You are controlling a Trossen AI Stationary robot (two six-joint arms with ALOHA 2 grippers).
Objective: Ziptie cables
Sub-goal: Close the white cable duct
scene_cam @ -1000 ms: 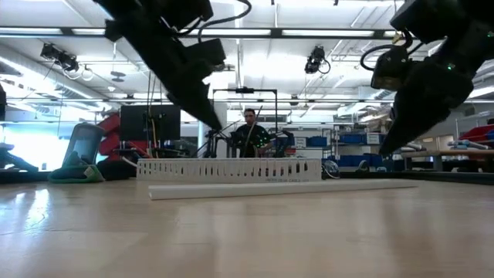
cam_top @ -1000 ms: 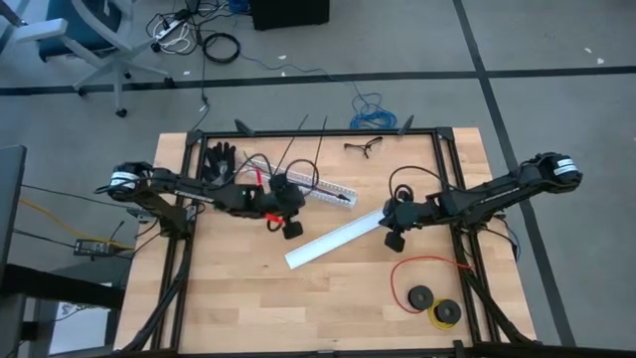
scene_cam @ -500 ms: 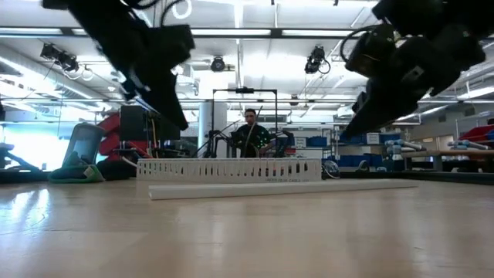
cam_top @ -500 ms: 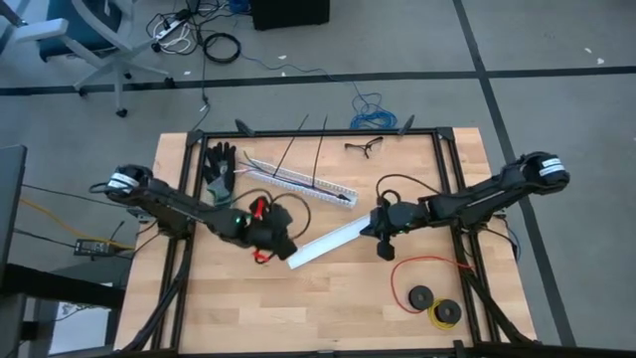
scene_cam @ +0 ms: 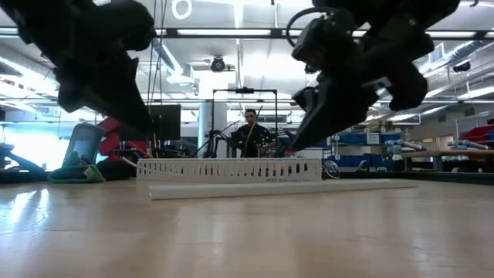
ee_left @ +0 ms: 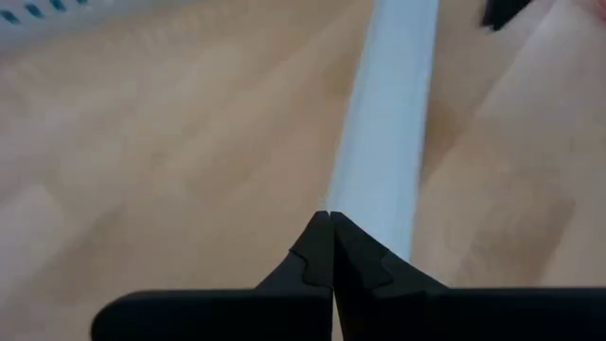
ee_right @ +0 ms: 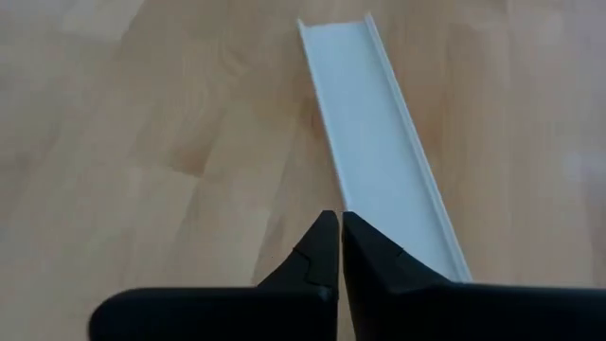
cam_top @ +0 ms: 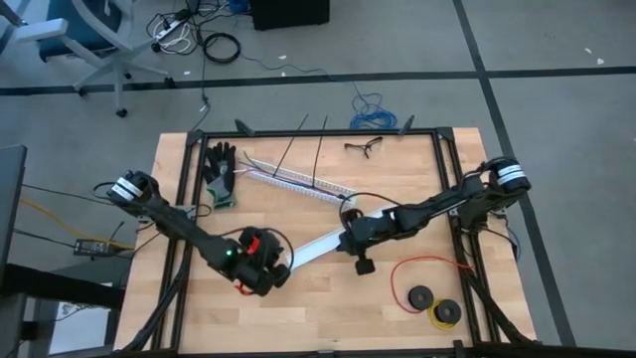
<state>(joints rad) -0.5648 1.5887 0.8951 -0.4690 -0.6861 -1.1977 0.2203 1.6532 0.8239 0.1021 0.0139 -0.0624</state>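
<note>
From above, the left hand (cam_top: 283, 267) hangs over the wooden surface (cam_top: 328, 308) at about seven o'clock from centre, right at the lower end of the plain white channel (cam_top: 323, 245). The right hand (cam_top: 348, 239) sits over that same channel's middle, its arm stretching off toward three o'clock. A slotted white channel (cam_top: 298, 183) lies toward twelve o'clock, black gloves (cam_top: 221, 169) at ten, and a red wire loop (cam_top: 427, 273) with black spools (cam_top: 421, 296) at five. The cables can be made out on the surface from here.

Down at surface level, both arms loom dark overhead, with the slotted channel (scene_cam: 229, 169) standing behind the plain one (scene_cam: 282, 188). A person (scene_cam: 250, 133) stands in the room behind.

Left wrist view: fingers (ee_left: 312, 270) pressed tight together, holding nothing, tips over the channel (ee_left: 393, 142).

Right wrist view: fingers (ee_right: 317, 256) likewise pinched closed and empty, pointing along the open trough of the channel (ee_right: 374, 152).
</note>
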